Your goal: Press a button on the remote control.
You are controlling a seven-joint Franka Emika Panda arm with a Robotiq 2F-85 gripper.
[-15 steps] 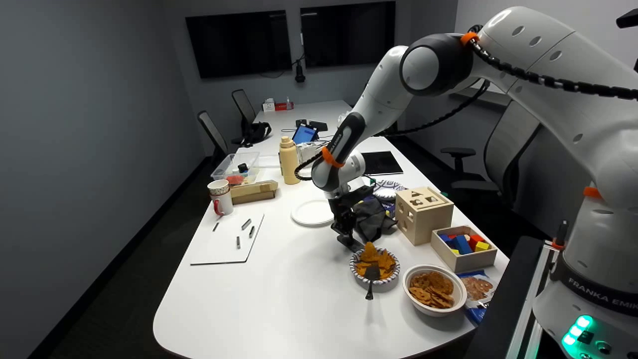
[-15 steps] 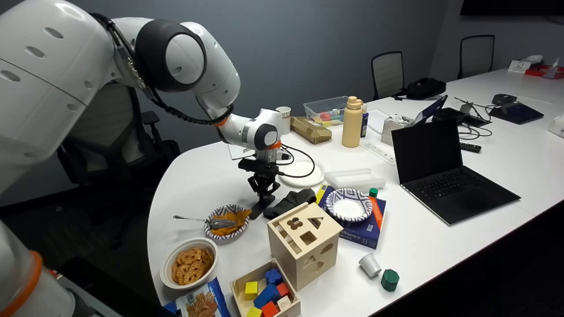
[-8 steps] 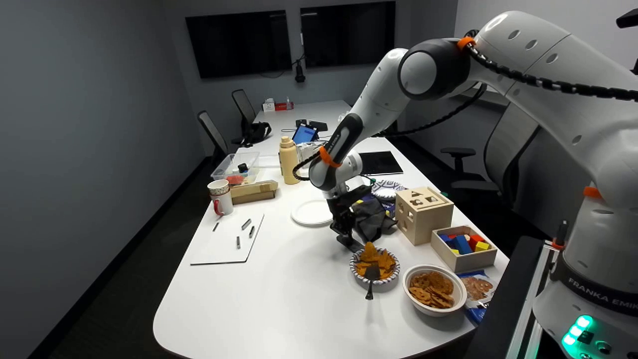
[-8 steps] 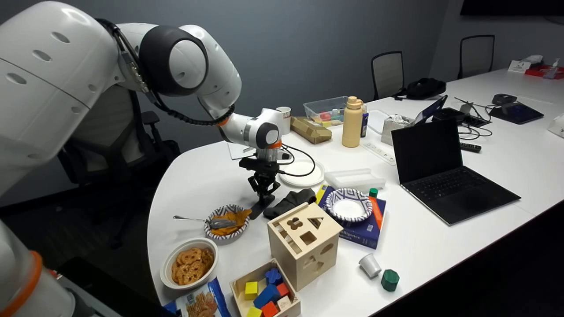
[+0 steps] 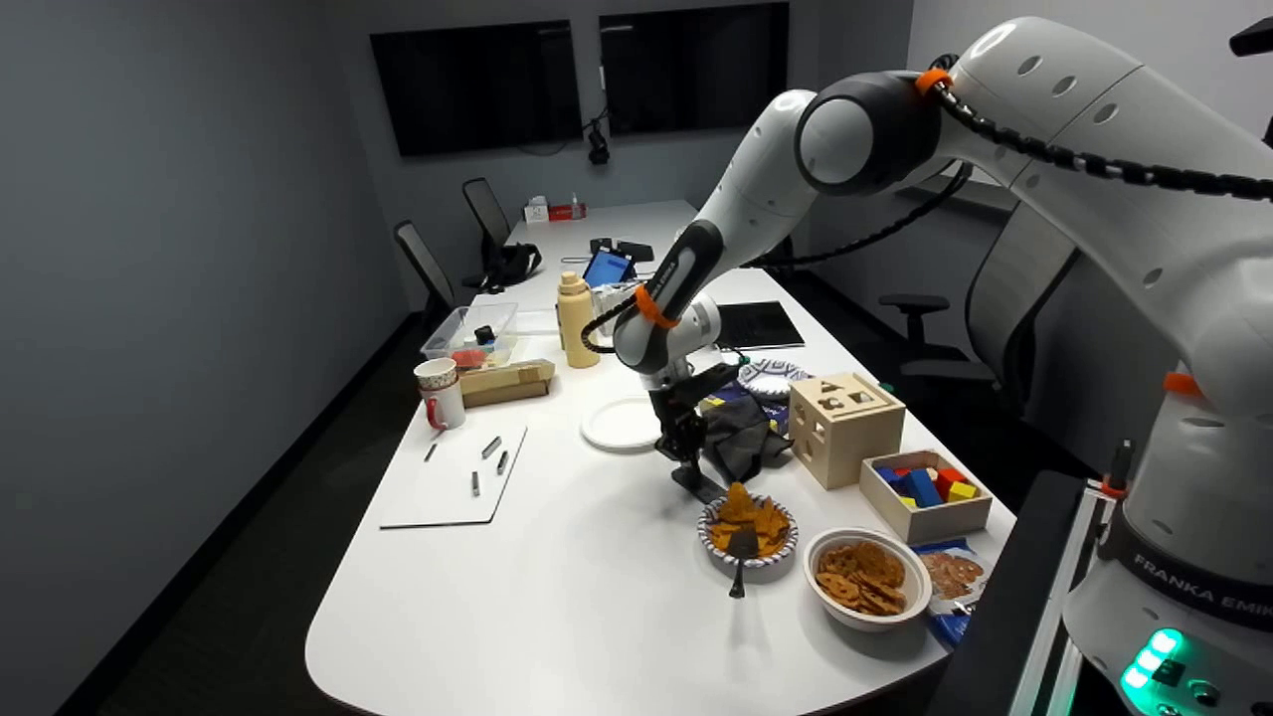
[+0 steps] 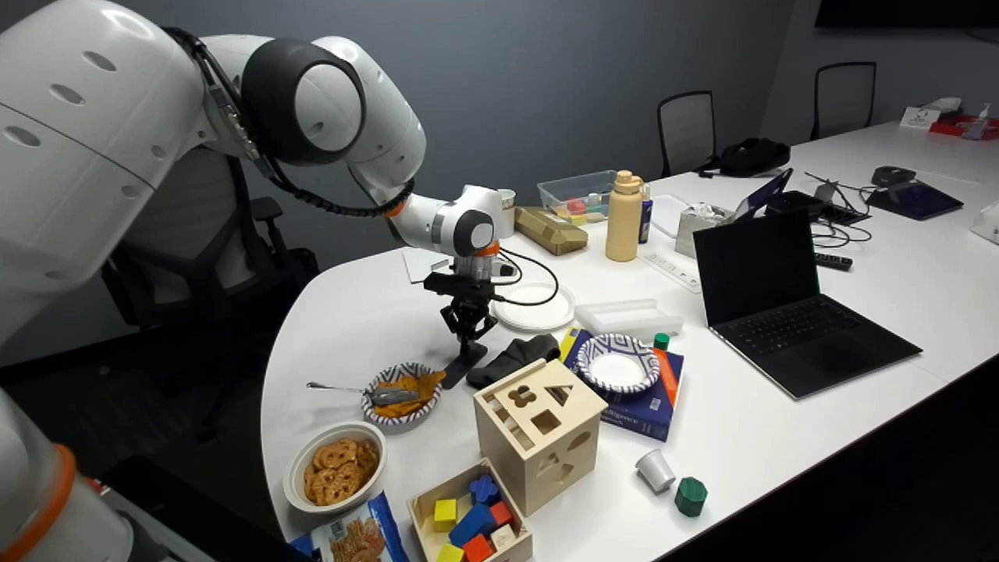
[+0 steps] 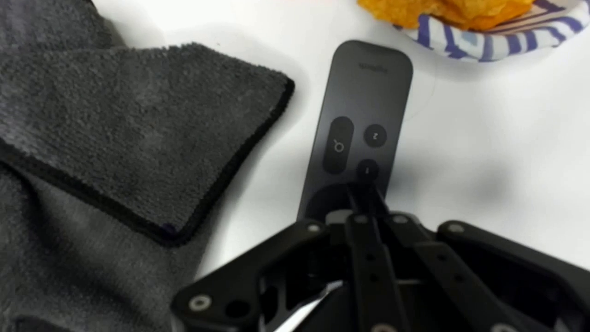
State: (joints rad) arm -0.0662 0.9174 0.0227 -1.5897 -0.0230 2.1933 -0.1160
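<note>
The remote control (image 7: 366,101) is a flat black oblong lying on the white table. Its buttons face up in the wrist view. It also shows in both exterior views (image 5: 699,486) (image 6: 465,367), under the fingertips. My gripper (image 7: 366,189) is shut with nothing seen between its fingers. It points down at the remote, which also shows in both exterior views (image 5: 689,475) (image 6: 467,349). The tips stand over the edge of the round dark pad, just beside the button marked 1. The lower part of the remote is hidden behind the gripper. I cannot tell whether the tips touch it.
A grey cloth (image 7: 138,115) lies close beside the remote. A patterned bowl (image 7: 488,46) of orange chips stands at its far end. A white bowl (image 5: 865,624), a wooden box (image 6: 538,437) and a laptop (image 6: 812,336) stand farther off. A black remote-like bar (image 6: 833,261) lies behind the laptop.
My gripper has shifted slightly, a few pixels leftward in an exterior view, and the wrist has risen a little. The remote has not visibly moved. The gripper stays shut.
</note>
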